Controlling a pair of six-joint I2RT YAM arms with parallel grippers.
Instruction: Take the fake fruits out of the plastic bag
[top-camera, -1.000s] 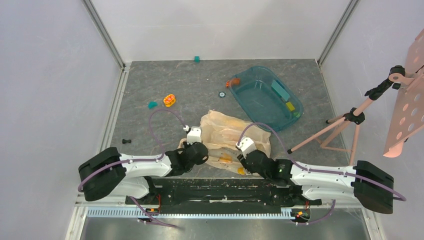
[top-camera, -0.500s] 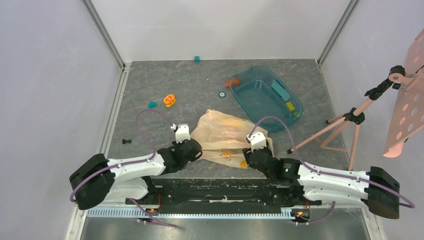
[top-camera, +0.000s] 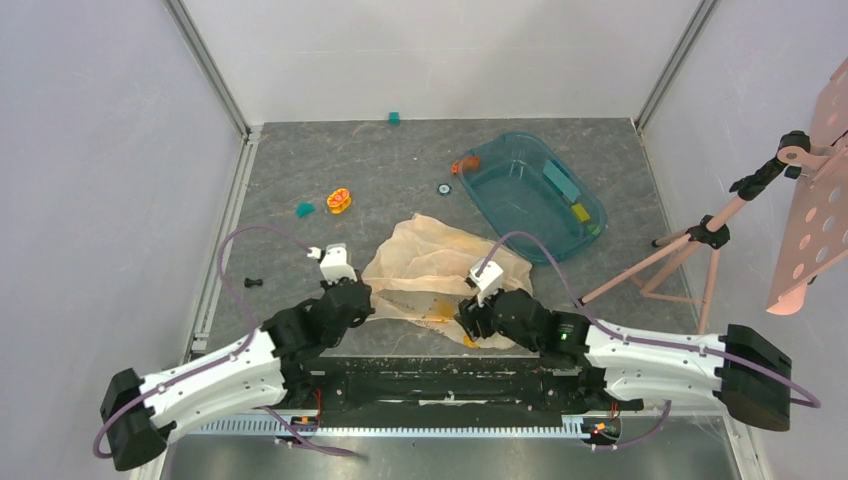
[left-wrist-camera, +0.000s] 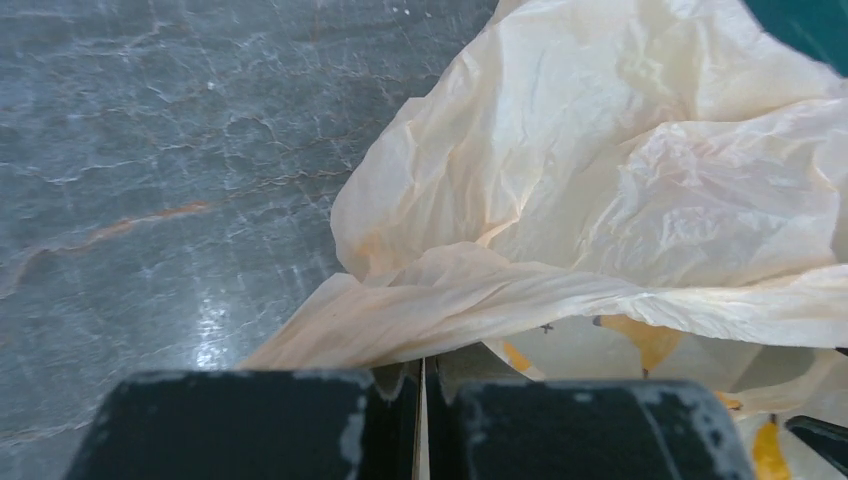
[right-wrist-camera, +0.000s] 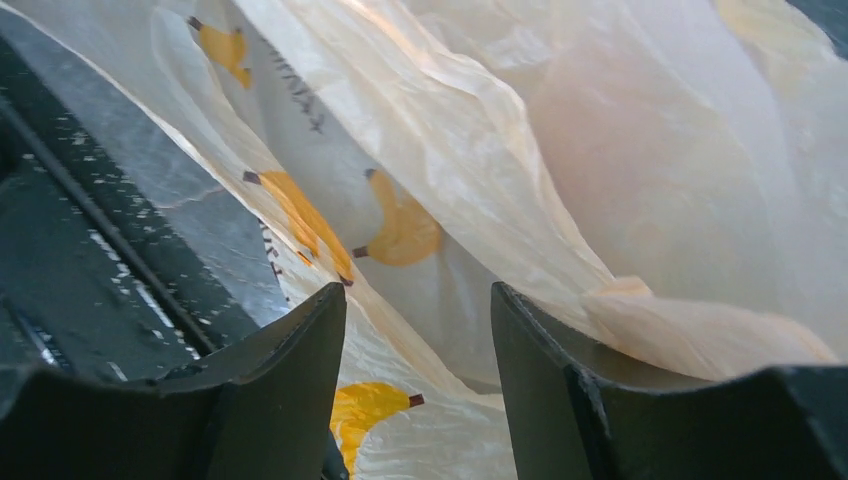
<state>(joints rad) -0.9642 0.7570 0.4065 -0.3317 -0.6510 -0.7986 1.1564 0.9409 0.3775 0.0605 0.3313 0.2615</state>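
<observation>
The plastic bag (top-camera: 440, 268) lies crumpled on the grey floor in front of both arms, pale peach with orange banana prints. My left gripper (top-camera: 368, 303) is at the bag's left near corner. In the left wrist view it (left-wrist-camera: 422, 366) is shut on a thin fold of the bag (left-wrist-camera: 600, 200). My right gripper (top-camera: 464, 325) is open at the bag's near edge. In the right wrist view its fingers (right-wrist-camera: 418, 296) straddle the bag's film (right-wrist-camera: 500, 150) without pinching it. No fake fruit shows plainly; whatever the bag holds is hidden by its folds.
A teal tub (top-camera: 505, 162) with small blocks stands at the back right, an orange toy (top-camera: 462, 166) at its left corner. An orange-yellow ring toy (top-camera: 340, 200) and a teal block (top-camera: 304, 209) lie at the left. A pink stand (top-camera: 680, 255) leans at the right. A black rail (top-camera: 430, 375) runs along the near edge.
My left arm has swung left with the bag's edge in its grip, dragging and stretching the bag leftward. My right gripper has moved left along the bag's near edge.
</observation>
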